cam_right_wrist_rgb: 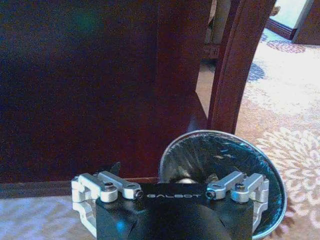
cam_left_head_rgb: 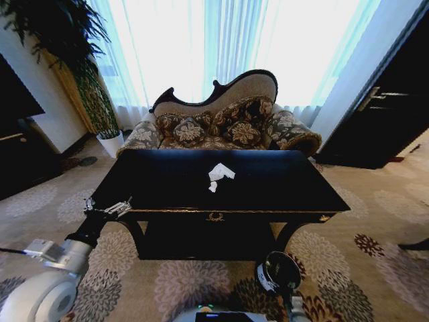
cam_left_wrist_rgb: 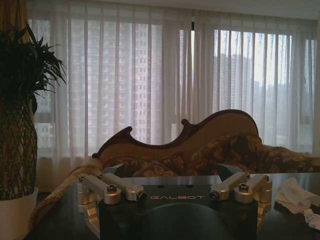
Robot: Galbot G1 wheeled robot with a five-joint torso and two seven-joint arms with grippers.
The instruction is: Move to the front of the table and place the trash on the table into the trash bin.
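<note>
The glossy black table (cam_left_head_rgb: 268, 181) stands straight ahead. Crumpled white tissue (cam_left_head_rgb: 220, 173) with a tiny scrap (cam_left_head_rgb: 212, 187) lies near its middle; the left wrist view shows this trash (cam_left_wrist_rgb: 295, 195) off to one side. My left gripper (cam_left_head_rgb: 107, 209) hovers open and empty at the table's front left corner. The dark trash bin (cam_left_head_rgb: 278, 272) stands on the carpet before the table's right front leg. My right gripper (cam_right_wrist_rgb: 172, 192) hangs open right over the bin (cam_right_wrist_rgb: 220, 160), whose shiny dark inside holds a few pale bits.
A patterned sofa (cam_left_head_rgb: 221, 121) stands behind the table. A tall plant in a white pot (cam_left_head_rgb: 110, 142) is at the back left. A dark cabinet stands at left (cam_left_head_rgb: 17, 134) and a dark door at right (cam_left_head_rgb: 382, 114). The curved table leg (cam_right_wrist_rgb: 235, 65) rises beside the bin.
</note>
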